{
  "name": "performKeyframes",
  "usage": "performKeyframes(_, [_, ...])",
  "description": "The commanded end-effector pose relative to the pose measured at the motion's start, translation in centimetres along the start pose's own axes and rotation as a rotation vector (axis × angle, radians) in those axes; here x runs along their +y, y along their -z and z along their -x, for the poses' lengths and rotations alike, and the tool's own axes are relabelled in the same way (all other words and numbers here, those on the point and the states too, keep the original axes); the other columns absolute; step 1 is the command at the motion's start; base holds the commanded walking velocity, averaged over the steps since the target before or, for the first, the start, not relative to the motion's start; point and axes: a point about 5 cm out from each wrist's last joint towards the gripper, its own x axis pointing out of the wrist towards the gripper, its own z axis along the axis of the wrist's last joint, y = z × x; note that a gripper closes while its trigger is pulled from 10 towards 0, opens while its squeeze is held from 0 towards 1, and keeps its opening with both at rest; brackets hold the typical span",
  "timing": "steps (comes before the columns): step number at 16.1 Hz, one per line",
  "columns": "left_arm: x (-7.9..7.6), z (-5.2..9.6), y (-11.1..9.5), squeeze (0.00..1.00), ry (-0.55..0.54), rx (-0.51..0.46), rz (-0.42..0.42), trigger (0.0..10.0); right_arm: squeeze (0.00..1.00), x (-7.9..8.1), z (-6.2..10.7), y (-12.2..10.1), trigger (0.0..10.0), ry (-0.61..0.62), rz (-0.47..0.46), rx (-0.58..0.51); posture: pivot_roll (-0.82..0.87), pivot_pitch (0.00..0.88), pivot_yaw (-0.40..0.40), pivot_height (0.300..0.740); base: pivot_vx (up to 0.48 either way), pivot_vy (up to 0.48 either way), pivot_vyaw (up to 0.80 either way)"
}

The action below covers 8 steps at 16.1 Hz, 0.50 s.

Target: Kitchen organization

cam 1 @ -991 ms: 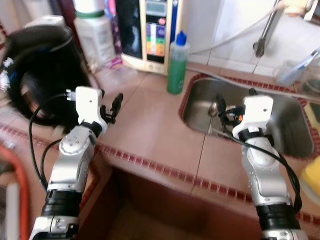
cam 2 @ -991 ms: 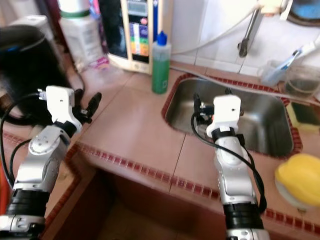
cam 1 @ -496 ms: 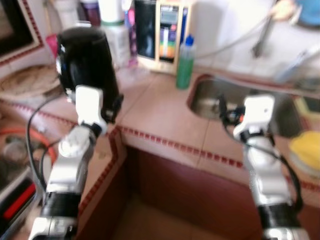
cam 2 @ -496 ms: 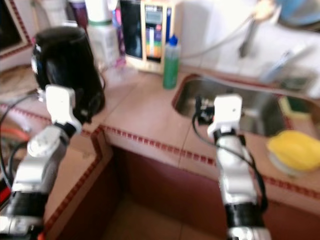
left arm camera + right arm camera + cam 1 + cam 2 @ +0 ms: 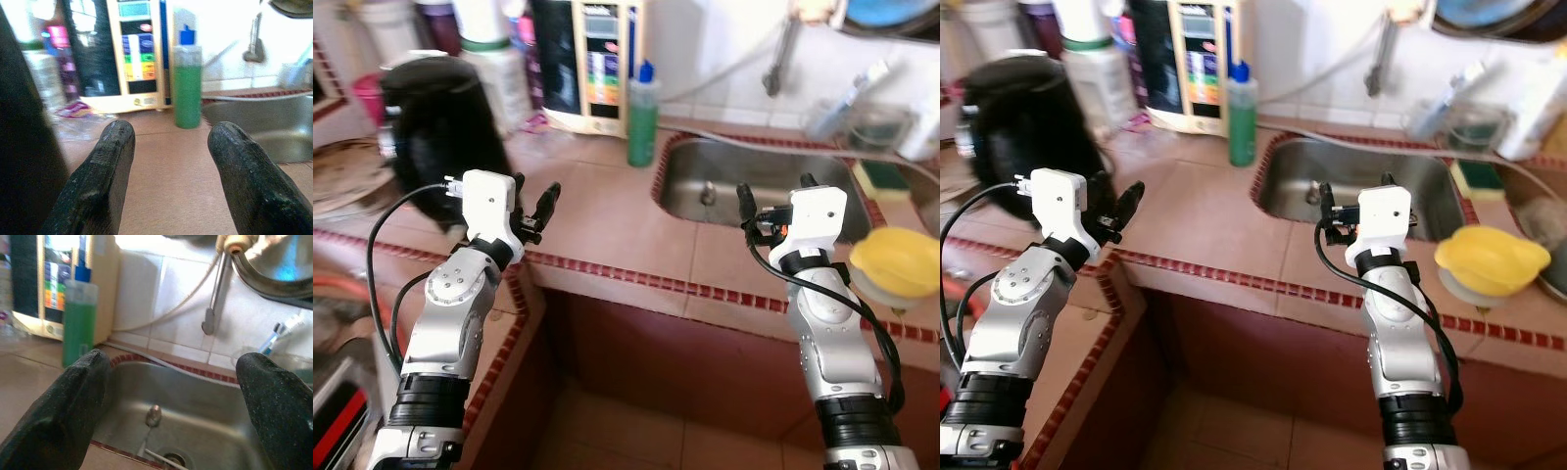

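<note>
Left claw (image 5: 540,208): agape, empty | right claw (image 5: 171,396): agape, empty, facing sink (image 5: 773,186) | counter (image 5: 607,225): green bottle (image 5: 642,116), black kettle (image 5: 440,127) unsorted | progress: apparently nothing organized yet.

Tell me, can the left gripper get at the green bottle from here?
Probably yes: the open left gripper points across bare counter toward the green bottle, nothing between them.
</note>
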Motion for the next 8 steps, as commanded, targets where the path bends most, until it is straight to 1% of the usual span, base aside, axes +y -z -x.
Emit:
performKeyframes(1, [0.25,0.25,-0.46,0.0,0.009,-0.022,-0.015,10.0,0.0,0.01,-0.13,0.03,10.0,0.0,-0.002,0.007,-0.17,0.014,0.03,0.74,0.0,0.0,-0.64])
performKeyframes(8, [0.0,0.09,-0.7,0.0,0.031,-0.038,0.011,10.0,0.0,0.16,-0.17,0.09,10.0,-0.009,0.01,0.013,-0.17,0.0,0.027,0.74,0.0,0.0,-0.64])
